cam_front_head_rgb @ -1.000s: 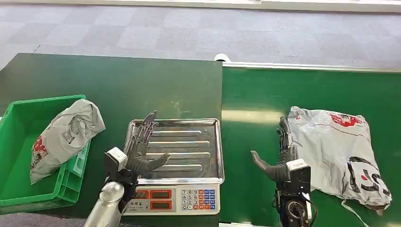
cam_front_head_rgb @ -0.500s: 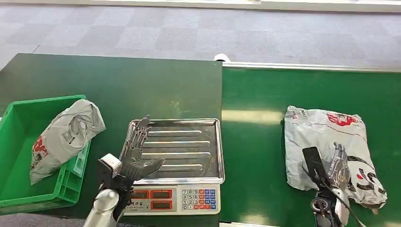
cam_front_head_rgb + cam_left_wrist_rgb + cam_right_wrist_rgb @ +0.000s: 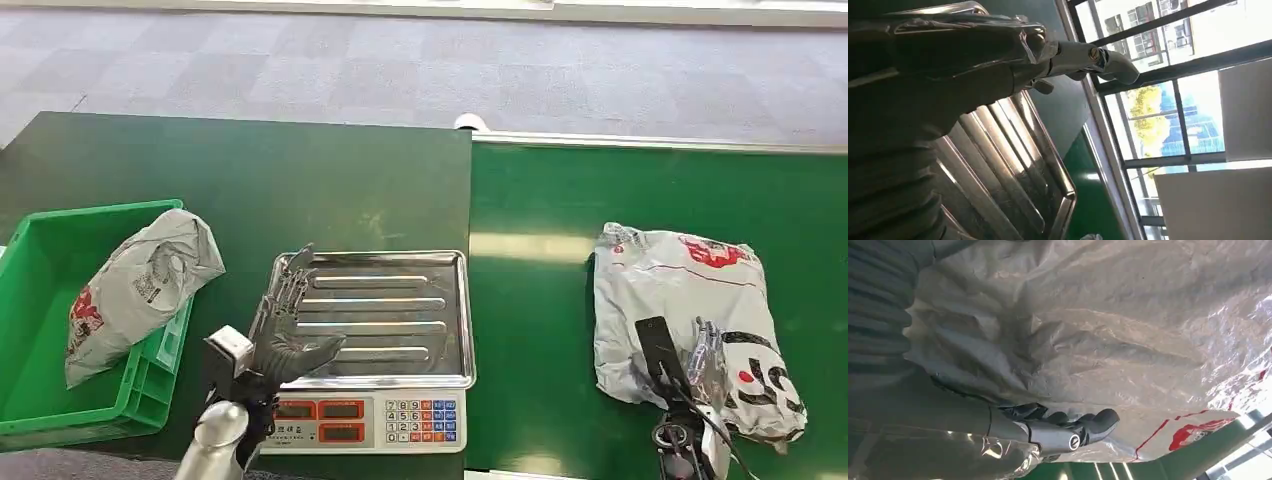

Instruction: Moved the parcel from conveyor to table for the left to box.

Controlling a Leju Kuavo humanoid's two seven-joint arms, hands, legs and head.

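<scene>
A green conveyor (image 3: 560,200) and a darker green bench (image 3: 250,180) are set side by side before grey carpet.

The grey parcel (image 3: 690,310) is seen lying flat on the conveyor, its long axis running diagonally away from the robot; the right hand (image 3: 690,365) is laid on its near part, so that arm is plainly nearer. In the right wrist view the fingers (image 3: 1088,427) are pressed into crumpled film; whether a grip is closed cannot be told. The left hand (image 3: 285,325) is held released, fingers spread, over the steel scale tray (image 3: 400,300); a second parcel (image 3: 135,285) is propped in the green crate (image 3: 40,400).
</scene>
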